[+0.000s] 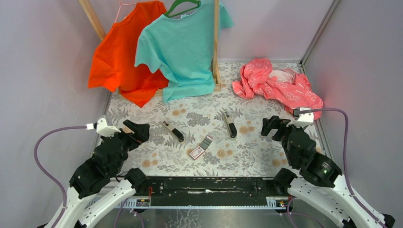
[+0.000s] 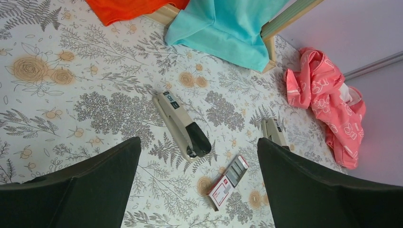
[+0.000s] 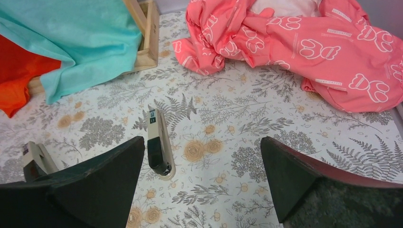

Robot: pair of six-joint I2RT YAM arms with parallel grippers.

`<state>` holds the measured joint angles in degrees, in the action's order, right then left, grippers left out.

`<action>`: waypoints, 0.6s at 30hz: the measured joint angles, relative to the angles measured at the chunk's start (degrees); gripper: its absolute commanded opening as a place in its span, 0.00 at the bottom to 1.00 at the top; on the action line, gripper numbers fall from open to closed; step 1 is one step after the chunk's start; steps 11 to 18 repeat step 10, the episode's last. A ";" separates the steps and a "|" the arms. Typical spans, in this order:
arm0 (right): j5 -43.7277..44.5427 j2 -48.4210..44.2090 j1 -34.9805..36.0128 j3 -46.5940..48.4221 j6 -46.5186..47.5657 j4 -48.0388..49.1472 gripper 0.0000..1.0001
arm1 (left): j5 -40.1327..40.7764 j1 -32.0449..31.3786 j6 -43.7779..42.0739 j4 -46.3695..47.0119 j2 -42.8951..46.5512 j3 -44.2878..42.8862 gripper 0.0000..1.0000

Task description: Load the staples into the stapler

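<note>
Left gripper: jaws spread wide with nothing between them. It hovers over the left edge of the floral cloth, seemingly poised to reach in.
Left stapler: lies flat and closed, black rear end toward the arms. It has a small dark label near the nose, too small to read.
Staples box: sits between the two staplers, nearer the arms and touching neither. Its tray is slid partly out, baring grey strips, probably for easy picking. The red-and-white print is illegible.
Right stapler: flat and closed, black end nearest the arms. Its nose label is unreadable.
Right gripper: wide open and empty, hovering at the cloth's right side.
Pink garment: crumpled in the far right corner, away from the work. It has white paw prints, and its lettering is unreadable.
</note>
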<state>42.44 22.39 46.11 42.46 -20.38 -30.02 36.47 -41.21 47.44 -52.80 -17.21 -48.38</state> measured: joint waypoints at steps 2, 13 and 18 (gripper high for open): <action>0.00 0.98 0.00 0.00 -0.02 -0.37 0.99 | 0.00 0.00 -0.07 0.04 0.22 0.52 1.00; 0.02 1.49 0.00 0.00 -0.09 -0.98 0.99 | 0.02 0.00 -0.35 0.15 3.96 0.66 1.00; 0.02 1.49 0.00 0.00 -0.09 -0.98 0.99 | 0.02 0.00 -0.35 0.15 3.96 0.66 1.00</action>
